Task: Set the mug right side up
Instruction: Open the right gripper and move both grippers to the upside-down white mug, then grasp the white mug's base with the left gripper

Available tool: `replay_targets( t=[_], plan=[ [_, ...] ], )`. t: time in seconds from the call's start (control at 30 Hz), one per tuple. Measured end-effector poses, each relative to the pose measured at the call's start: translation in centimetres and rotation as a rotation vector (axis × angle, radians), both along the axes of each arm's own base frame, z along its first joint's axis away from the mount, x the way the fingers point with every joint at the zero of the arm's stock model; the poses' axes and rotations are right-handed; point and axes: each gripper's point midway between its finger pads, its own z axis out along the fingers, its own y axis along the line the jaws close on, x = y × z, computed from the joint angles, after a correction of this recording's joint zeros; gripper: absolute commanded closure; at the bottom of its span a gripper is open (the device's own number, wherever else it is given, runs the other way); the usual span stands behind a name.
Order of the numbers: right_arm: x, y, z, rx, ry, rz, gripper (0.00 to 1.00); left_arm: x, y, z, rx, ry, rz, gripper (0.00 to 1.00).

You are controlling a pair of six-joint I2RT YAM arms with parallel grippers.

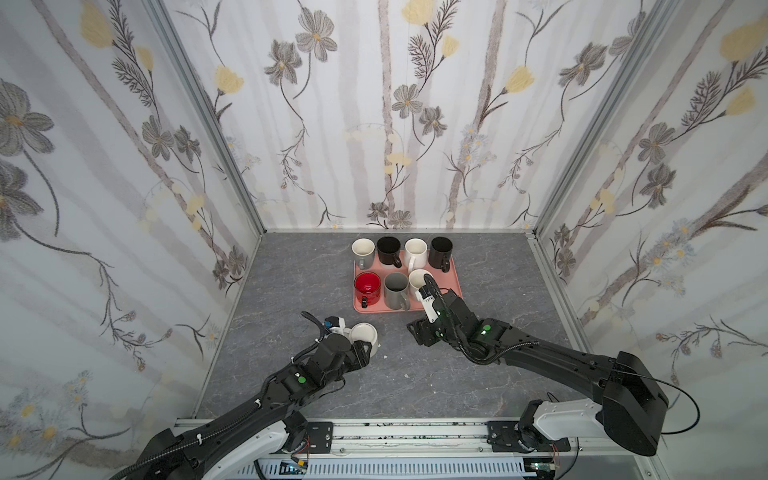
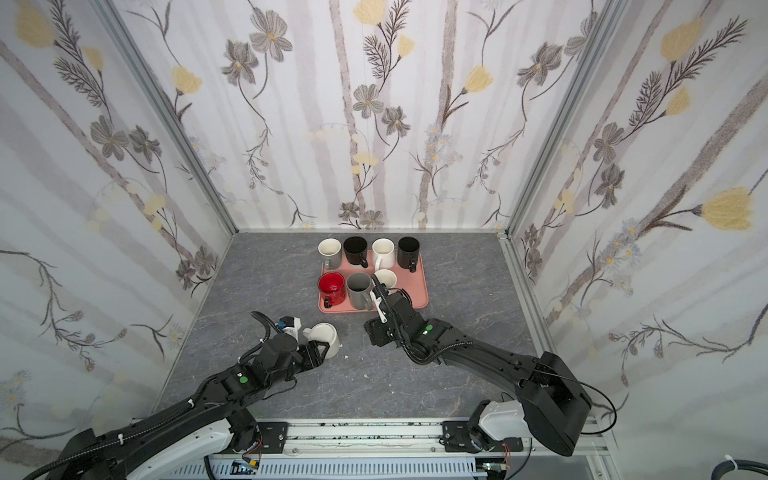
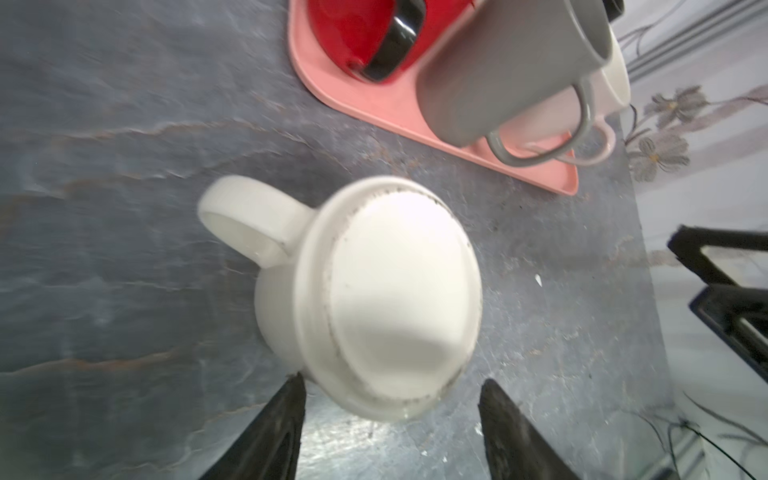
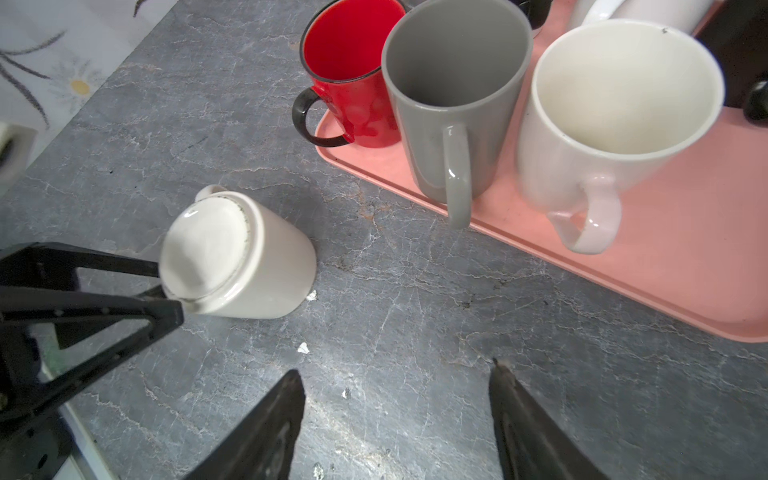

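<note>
**Mug, cream ceramic, base-up, off the tray**

Mug point(image 4: 232, 257) sits on the counter point(image 1: 415, 374), apart from the pink tray point(image 4: 665, 270), off the tray corner nearest the red mug point(image 4: 353, 62). It is tipped, with the flat unglazed base raised and the mouth down against the counter. The handle points away from the tray.

Left pincer point(image 3: 392, 386) has its black tapered jaws spread to either side of the base. One touches the edge, but whether they clamp cannot be told.

Right pincer point(image 4: 397, 370) is spread over bare counter just off the tray's near edge and holds nothing.

On the tray, all mouth-up:
- red mug, glossy, with a black handle
- grey mug point(image 4: 453, 104), tall and matte
- cream mug point(image 4: 615, 124)
- four more in white and black behind these

Counter is grey veined stone-look. Walls point(image 1: 374, 124) are floral-papered on three sides.
</note>
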Motion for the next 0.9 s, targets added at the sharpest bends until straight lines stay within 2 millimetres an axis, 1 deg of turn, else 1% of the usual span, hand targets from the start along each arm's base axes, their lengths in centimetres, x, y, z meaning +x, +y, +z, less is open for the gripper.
replay_targets(
  t=[0.07, 0.1, 0.17, 0.2, 0.23, 0.27, 0.3, 0.43, 0.5, 0.6, 0.73, 0.9],
  plan=[
    [-0.4, 0.8, 0.3, 0.035, 0.007, 0.034, 0.26, -0.3, -0.8, 0.9, -0.035, -0.018, -0.031, 0.23],
    [-0.6, 1.1, 0.4, 0.047, 0.009, 0.047, 0.24, -0.2, -0.9, 1.7, -0.052, -0.034, -0.033, 0.2],
    [-1.2, 2.2, 0.9, 0.089, 0.014, 0.084, 0.07, 0.1, -0.5, 3.9, -0.088, -0.093, -0.009, 0.15],
    [-1.5, 2.8, 1.1, 0.106, 0.014, 0.105, 0.0, 0.3, -0.2, 4.8, -0.099, -0.116, 0.007, 0.14],
    [-1.8, 3.6, 1.1, 0.118, 0.017, 0.129, 0.0, 0.5, 0.4, 5.7, -0.107, -0.14, 0.032, 0.12],
    [-2.2, 4.5, 1.1, 0.123, 0.018, 0.155, 0.0, 0.7, 1.1, 6.3, -0.104, -0.157, 0.06, 0.07],
    [-2.5, 5.4, 1.0, 0.137, 0.031, 0.169, 0.0, 0.7, 1.7, 6.7, -0.098, -0.167, 0.085, 0.0],
    [-3.0, 8.9, 0.7, 0.161, 0.044, 0.214, 0.0, 0.7, 3.7, 7.0, -0.061, -0.181, 0.16, 0.0],
    [-3.0, 10.4, 0.0, 0.148, 0.041, 0.217, 0.0, 0.5, 4.6, 7.0, -0.046, -0.186, 0.19, 0.0],
    [-2.9, 12.3, -1.1, 0.125, 0.04, 0.204, 0.0, 0.4, 5.5, 6.9, -0.03, -0.19, 0.219, 0.0],
    [-2.4, 13.9, -2.4, 0.081, 0.024, 0.184, 0.0, 0.2, 6.3, 6.7, -0.024, -0.19, 0.249, 0.0],
    [-1.4, 14.4, -3.7, 0.017, -0.004, 0.154, 0.0, -0.1, 6.9, 6.5, -0.026, -0.195, 0.264, 0.0]
  ],
)
